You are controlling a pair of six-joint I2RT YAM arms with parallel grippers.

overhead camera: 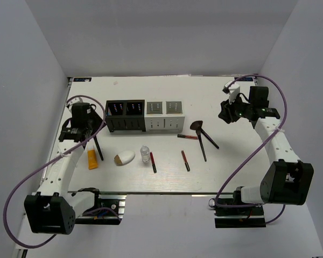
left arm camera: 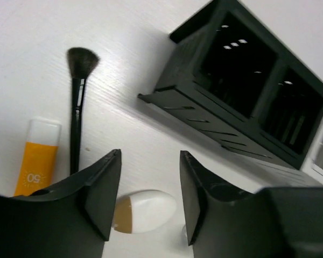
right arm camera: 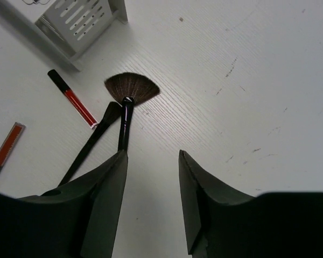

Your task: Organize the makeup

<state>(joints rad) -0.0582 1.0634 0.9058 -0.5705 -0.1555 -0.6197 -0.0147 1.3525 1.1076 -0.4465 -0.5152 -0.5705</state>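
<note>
Makeup (overhead camera: 145, 154) lies loose on the surface (overhead camera: 242, 166), none in the organizer boxes (overhead camera: 130, 123) yet. Left jaws, open and empty, frame the sponge (left arm camera: 145, 210), with a brush (left arm camera: 75, 123) and orange tube (left arm camera: 36, 161) to their left. Right jaws, also open and empty, face the fan brush (right arm camera: 130, 91). A first pick seems pending: descend, close on one item.

White table (overhead camera: 167, 91) under me. At the back, the black organizer (overhead camera: 126, 115) and the white organizer (overhead camera: 164, 114) stand side by side, touching. Left side: the orange tube (overhead camera: 92, 159) lies flat, with a black brush (overhead camera: 98, 148) just beside it. Moving right along the front: the sponge (overhead camera: 125, 157), the clear bottle (overhead camera: 145, 154) standing upright, the left stick (overhead camera: 153, 161), then the middle stick (overhead camera: 185, 160). Further right, the fan brush (overhead camera: 196, 126) and a slim brush (overhead camera: 210, 141) lie with their heads together and handles splayed, and the red stick (overhead camera: 187, 137) is right by them.
</note>
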